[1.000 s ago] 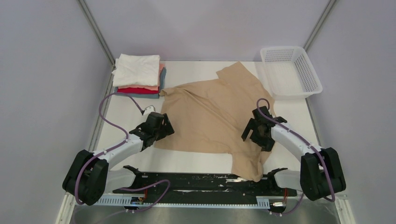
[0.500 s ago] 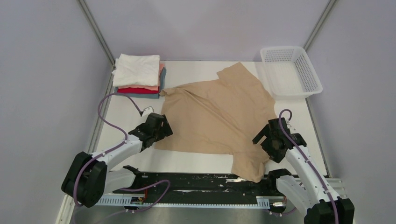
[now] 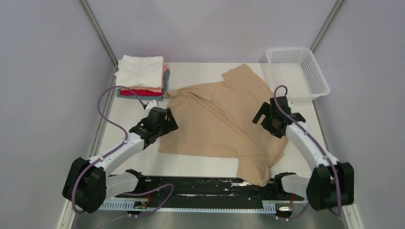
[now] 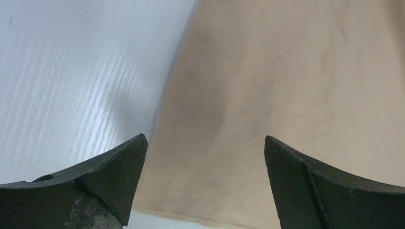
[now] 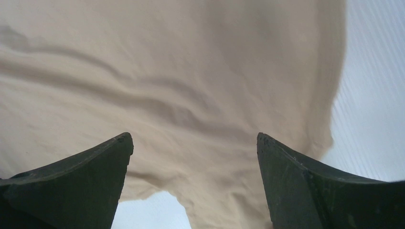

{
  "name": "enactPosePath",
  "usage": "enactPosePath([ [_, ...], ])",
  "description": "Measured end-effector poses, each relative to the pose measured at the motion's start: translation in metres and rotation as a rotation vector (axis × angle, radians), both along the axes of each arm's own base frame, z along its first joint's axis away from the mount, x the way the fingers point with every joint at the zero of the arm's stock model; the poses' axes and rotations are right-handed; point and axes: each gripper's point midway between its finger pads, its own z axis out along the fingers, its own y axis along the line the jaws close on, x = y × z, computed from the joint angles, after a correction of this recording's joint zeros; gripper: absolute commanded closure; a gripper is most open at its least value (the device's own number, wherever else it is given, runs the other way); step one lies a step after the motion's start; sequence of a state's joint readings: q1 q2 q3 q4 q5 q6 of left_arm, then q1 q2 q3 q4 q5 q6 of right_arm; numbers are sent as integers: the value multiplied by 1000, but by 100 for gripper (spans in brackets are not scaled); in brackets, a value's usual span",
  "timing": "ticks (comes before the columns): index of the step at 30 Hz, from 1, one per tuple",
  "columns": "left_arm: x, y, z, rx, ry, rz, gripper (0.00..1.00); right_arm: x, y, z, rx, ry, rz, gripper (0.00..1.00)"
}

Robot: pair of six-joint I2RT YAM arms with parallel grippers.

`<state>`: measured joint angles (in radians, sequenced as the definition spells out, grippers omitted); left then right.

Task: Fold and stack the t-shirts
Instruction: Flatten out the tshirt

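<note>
A tan t-shirt [image 3: 219, 114] lies spread open on the white table, one sleeve hanging toward the near edge. My left gripper [image 3: 167, 126] is open and empty just above the shirt's left edge; in the left wrist view [image 4: 205, 138] the tan cloth [image 4: 286, 71] fills the gap between the fingers. My right gripper [image 3: 265, 120] is open and empty above the shirt's right side; the right wrist view [image 5: 194, 136] shows wrinkled tan cloth [image 5: 167, 71] below it. A stack of folded shirts [image 3: 142, 76], white on top with pink, red and blue-grey beneath, sits at the far left.
A white plastic mesh basket [image 3: 298, 71] stands at the far right corner. The black rail [image 3: 205, 186] with the arm bases runs along the near edge. Bare white table [image 3: 129, 114] shows left of the shirt.
The right gripper swung out toward the near right, then back up over the shirt's right side; the shirt's right part now lies spread wider. The left gripper shifted slightly farther along the left edge.
</note>
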<state>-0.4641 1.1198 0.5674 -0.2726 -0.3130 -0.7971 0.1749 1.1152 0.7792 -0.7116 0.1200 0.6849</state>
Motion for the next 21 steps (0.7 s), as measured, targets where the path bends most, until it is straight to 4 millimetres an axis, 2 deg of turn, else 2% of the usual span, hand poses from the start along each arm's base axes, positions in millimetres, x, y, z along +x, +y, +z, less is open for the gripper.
enactPosePath([
  [3,28,-15,24,-15,-43,-33,0,58,13,-9,-14,6,77,0],
  [5,47,-27,33,-42,-57,-63,0,94,22,-18,-19,3,119,0],
  [7,65,-35,31,-64,-44,-84,0,129,30,-27,-21,-6,151,0],
  [9,83,-40,20,-72,-7,-97,0,158,35,-37,-26,-12,174,0],
  [12,102,-46,-4,-62,69,-112,0,194,41,-50,-30,-23,194,0],
  [15,110,-52,-21,-59,124,-132,0,221,44,-62,-22,-28,205,0],
  [16,111,-53,-26,-58,140,-136,0,229,44,-60,-15,-40,207,0],
  [21,109,-54,-33,-64,174,-141,0,261,41,-58,10,-86,196,0],
])
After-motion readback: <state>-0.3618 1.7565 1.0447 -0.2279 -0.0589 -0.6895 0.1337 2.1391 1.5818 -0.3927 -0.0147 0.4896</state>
